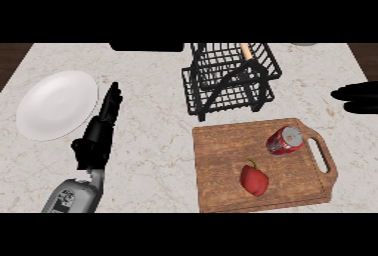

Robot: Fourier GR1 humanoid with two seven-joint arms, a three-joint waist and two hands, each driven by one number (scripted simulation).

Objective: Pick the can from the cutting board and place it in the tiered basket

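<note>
A red can (pixel 285 140) with a silver top stands upright on the wooden cutting board (pixel 221 165), near the board's handle slot at the right. The black wire tiered basket (pixel 230 80) stands just behind the board. My left hand (pixel 98 135) is at the left of the counter, fingers straight and pointing away, holding nothing. My right hand (pixel 356 98) shows only as dark fingers at the right edge, level with the basket and apart from the can.
A red pepper (pixel 255 180) lies on the board in front of the can. A white plate (pixel 57 104) sits at the far left beside my left hand. A dark object (pixel 147 47) lies at the counter's back edge.
</note>
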